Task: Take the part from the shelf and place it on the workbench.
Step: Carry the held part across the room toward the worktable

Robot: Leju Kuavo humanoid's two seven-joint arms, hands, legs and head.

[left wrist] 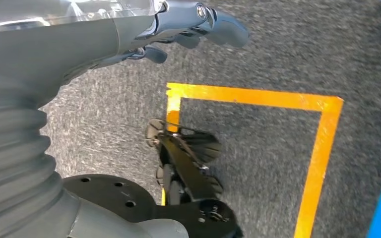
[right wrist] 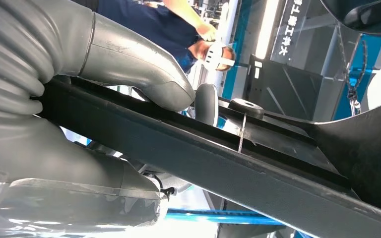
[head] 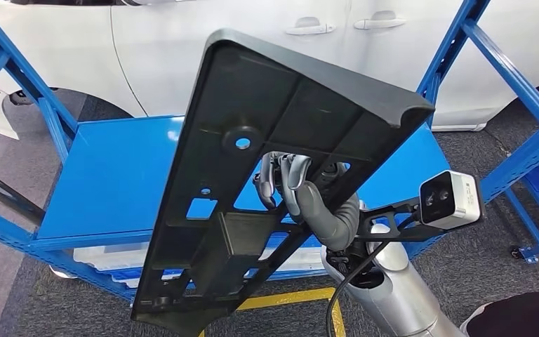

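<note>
The part (head: 281,98) is a long black plastic panel with ribs and cut-outs, tilted upright in front of me in the head view and off the blue shelf (head: 112,175). My right hand (head: 289,181) grips it from behind near its middle, fingers wrapped over a rib. Seen from the right wrist, the grey thumb (right wrist: 144,74) presses on the panel's long edge (right wrist: 238,163). My left hand (left wrist: 178,29) hangs over the grey floor, fingers loosely apart, holding nothing.
The shelf's blue uprights (head: 21,77) and diagonal braces (head: 526,91) flank the panel. A white car (head: 182,42) stands behind the shelf. Clear bins (head: 105,256) sit on the lower level. Yellow tape (left wrist: 322,144) marks the carpet. A person in blue (right wrist: 144,22) stands beyond the panel.
</note>
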